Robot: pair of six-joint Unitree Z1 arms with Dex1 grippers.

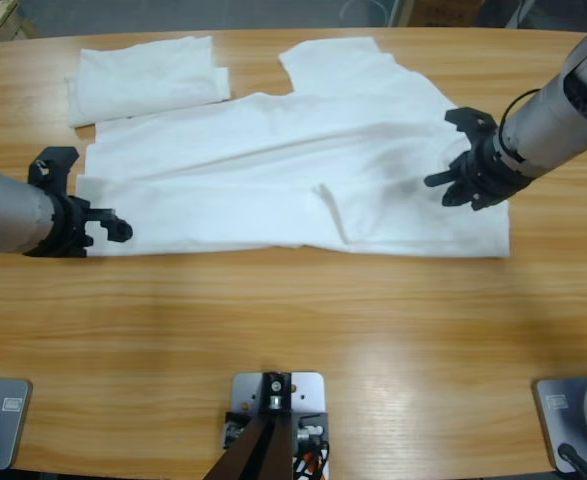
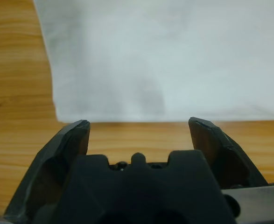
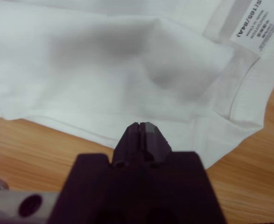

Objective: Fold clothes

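Two grippers flank one white shirt [image 1: 293, 170] on our table [image 1: 293, 340].
From above, we see it lying flat, a folded white cloth [image 1: 143, 78] beside it; left wrist: left gripper [image 2: 139, 128] gapes wide just short of its edge; right wrist: right gripper [image 3: 142, 127] closed above the fabric, near its label [image 3: 260, 25].

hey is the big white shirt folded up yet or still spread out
Mostly spread out. The T-shirt lies wide across the table, with only its near side folded in, sleeve included.
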